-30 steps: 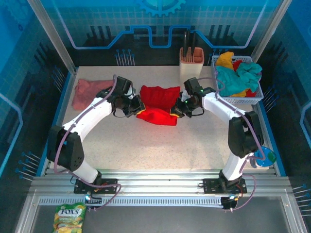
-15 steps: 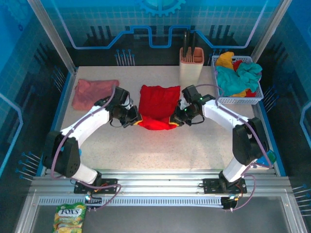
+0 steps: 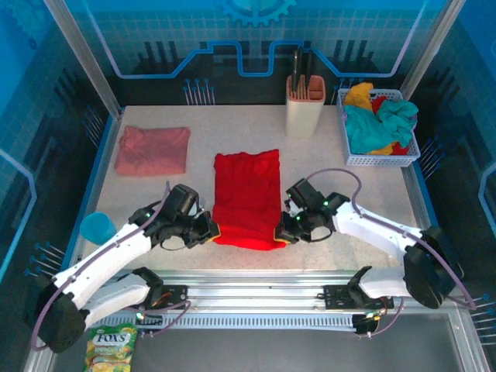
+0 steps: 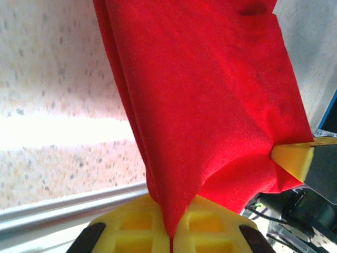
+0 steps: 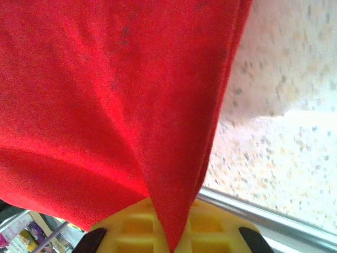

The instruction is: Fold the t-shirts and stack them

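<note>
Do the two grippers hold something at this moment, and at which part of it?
Yes, both hold the red t-shirt. The left gripper pinches its near left corner, and the right gripper its near right corner.

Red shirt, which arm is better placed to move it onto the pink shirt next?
Probably the left. The left gripper is shut on the near left corner of the red shirt, on the same side as the pink shirt. The right gripper is shut on the opposite corner, farther away.

Far end of red t-shirt (image 4: 205,105) beyond wrist views' edges
</note>
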Tool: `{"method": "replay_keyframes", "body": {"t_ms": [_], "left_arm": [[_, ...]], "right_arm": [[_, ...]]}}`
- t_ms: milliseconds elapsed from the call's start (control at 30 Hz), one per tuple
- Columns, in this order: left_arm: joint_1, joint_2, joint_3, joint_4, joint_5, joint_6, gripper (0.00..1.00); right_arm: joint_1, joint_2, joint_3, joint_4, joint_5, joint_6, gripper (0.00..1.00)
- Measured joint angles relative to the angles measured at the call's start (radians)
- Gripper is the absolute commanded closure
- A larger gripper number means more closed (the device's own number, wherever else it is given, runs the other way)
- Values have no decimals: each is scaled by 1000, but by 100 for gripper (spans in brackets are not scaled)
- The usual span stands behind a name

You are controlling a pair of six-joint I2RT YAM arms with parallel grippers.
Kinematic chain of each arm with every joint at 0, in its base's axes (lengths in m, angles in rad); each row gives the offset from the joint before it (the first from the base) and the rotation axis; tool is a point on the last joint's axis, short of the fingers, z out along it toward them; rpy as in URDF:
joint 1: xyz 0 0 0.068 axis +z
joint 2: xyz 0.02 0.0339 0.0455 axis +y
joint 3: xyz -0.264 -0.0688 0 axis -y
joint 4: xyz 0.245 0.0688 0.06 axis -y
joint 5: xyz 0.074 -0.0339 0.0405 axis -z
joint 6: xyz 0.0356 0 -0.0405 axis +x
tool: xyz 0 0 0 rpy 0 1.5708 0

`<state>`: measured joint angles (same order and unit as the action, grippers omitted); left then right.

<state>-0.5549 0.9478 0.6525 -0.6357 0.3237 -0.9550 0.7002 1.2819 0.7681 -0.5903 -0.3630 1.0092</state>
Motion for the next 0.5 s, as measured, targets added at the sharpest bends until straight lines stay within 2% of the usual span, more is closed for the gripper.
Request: {"method": "replay_keyframes", "body": {"t_ms": [100, 233, 367, 500], "left_arm": [[-51, -80, -20, -34, -20, -61, 100], [-58, -130, -11, -69, -39, -101, 100], [-32, -29, 83, -93, -48, -88, 100], [72, 120, 194, -82, -38, -30, 100]], "right_arm": [[41, -60, -43, -1, 10, 45, 100], [38, -112, -32, -6, 14, 66, 100], [-25, -50, 81, -61, 6, 24, 100], [-110, 74, 241, -93, -23, -48, 100]]}}
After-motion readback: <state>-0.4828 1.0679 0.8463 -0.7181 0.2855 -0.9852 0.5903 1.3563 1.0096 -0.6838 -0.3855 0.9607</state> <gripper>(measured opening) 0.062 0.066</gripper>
